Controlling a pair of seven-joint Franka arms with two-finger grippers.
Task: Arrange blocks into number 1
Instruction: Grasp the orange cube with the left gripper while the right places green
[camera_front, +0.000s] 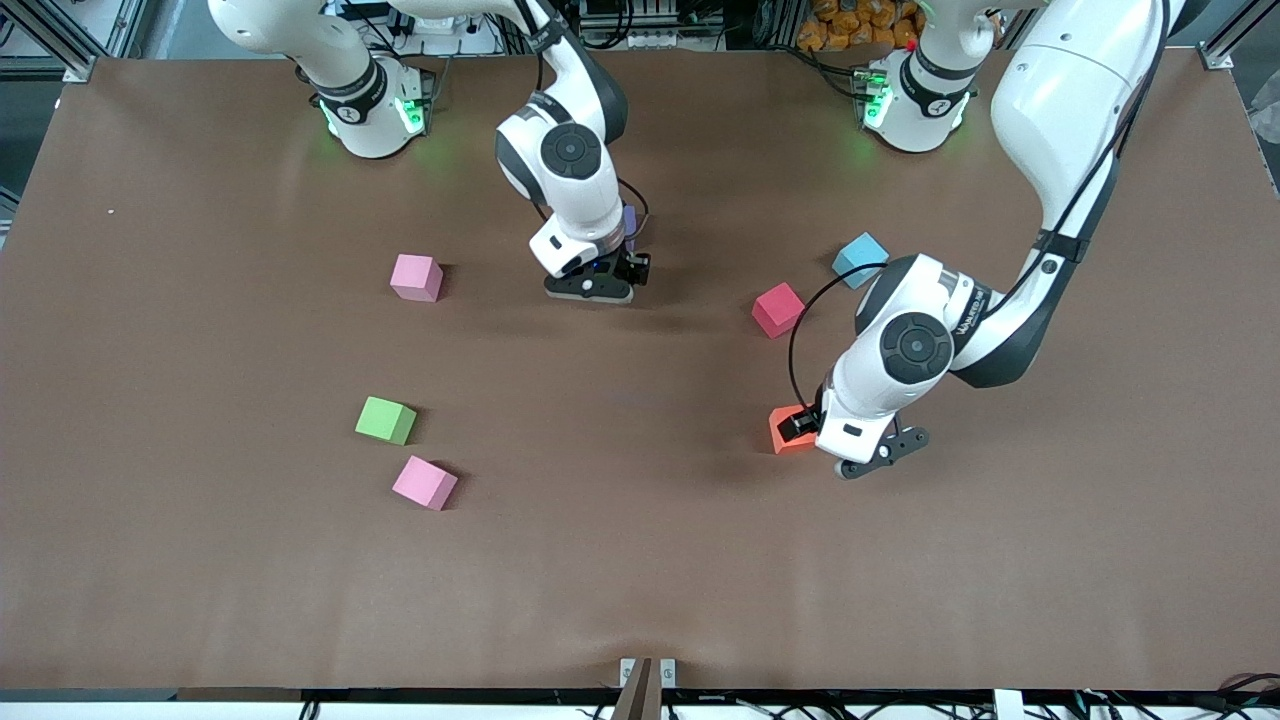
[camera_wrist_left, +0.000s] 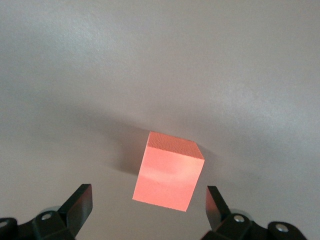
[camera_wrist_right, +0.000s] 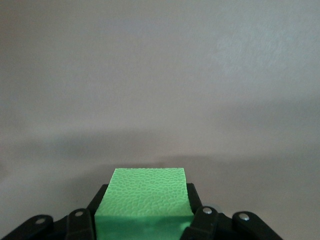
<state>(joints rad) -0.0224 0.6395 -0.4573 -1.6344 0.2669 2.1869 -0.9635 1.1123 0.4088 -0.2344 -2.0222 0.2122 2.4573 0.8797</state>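
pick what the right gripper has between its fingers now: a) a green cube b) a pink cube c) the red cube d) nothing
a: in the right wrist view the right gripper is shut on a green cube that sits between its fingers.

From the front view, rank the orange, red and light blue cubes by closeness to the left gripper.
1. Orange cube: right beside the left gripper, between its open fingers in the wrist view.
2. Red cube: farther from the front camera.
3. Light blue cube: farther still, toward the bases.
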